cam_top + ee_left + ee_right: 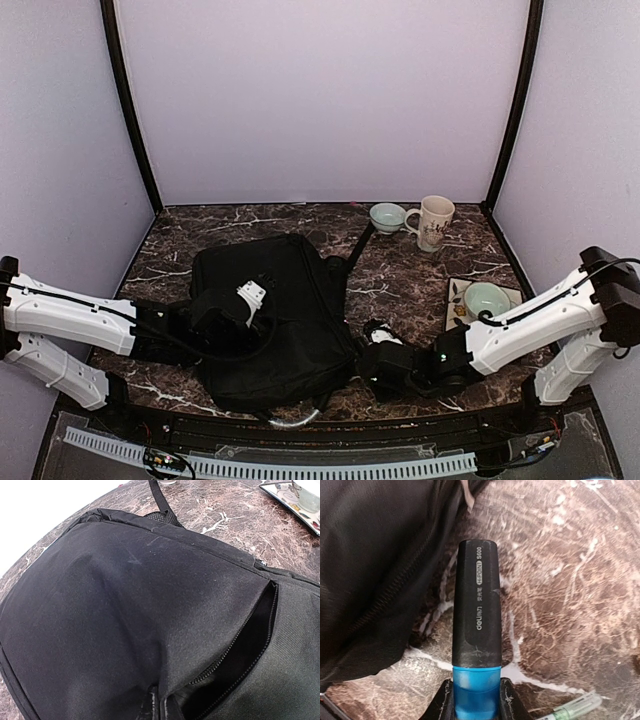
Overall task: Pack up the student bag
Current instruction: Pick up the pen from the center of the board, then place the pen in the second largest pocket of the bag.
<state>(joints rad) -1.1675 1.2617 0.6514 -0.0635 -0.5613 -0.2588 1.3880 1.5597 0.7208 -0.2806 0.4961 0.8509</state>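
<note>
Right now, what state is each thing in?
student bag, lying flat, zipper pocket open
highlighter, capped, held by its blue end
left gripper, shut on the bag's fabric
right gripper, shut on the highlighter
mug, upright
bowl, upright
cup, upright on the plate

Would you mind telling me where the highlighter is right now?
In the right wrist view, the highlighter sits between the right gripper fingers, cap pointing away, just right of the bag edge, over the marble table.
</note>
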